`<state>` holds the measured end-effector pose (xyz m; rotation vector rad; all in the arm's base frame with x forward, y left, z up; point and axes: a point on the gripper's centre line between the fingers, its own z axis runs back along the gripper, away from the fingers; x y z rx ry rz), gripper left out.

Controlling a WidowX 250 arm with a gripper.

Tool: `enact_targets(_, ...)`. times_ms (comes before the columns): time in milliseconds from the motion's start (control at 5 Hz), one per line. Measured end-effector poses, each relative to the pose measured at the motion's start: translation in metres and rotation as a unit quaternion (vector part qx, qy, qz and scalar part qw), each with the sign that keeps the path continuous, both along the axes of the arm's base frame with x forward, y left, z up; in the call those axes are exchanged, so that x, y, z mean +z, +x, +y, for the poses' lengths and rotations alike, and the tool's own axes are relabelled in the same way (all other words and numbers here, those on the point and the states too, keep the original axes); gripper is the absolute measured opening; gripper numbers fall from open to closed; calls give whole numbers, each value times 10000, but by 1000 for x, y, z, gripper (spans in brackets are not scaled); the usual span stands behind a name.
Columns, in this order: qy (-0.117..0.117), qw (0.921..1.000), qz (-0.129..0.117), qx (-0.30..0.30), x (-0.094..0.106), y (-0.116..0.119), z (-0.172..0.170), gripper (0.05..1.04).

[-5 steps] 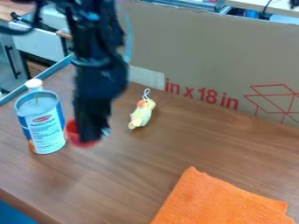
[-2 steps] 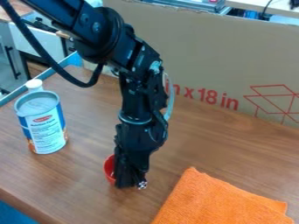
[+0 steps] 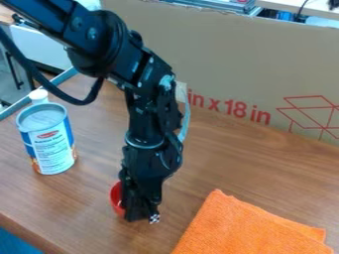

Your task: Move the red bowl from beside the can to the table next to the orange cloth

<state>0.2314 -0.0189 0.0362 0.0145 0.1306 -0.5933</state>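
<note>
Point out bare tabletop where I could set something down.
Tabletop shows bare between the orange cloth and cardboard, the widest patch, and between the can and red object. It is crowded at the gripper, with the red object beside it; the arm hides what lies behind.

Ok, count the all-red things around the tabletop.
1. The red object, partly covered by the gripper, is between the can on the left of the picture and the orange cloth on the right. The arm may hide more.
</note>
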Motion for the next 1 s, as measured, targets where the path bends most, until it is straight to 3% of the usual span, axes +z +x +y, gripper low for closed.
enact_targets(200, 26, 9984, -547, 140, 33, 4, 6, 604)
enact_targets(400, 46, 9975, -599, 381, 43, 1, 19, 904)
enact_targets(600, 201, 9944, -758, 704, 66, -2, 40, 1010)
enact_targets(800, 269, 9855, -802, 1470, 83, -1, 80, 1006)
enact_targets(1000, 250, 9780, -604, 1982, 89, -3, 100, 1003)
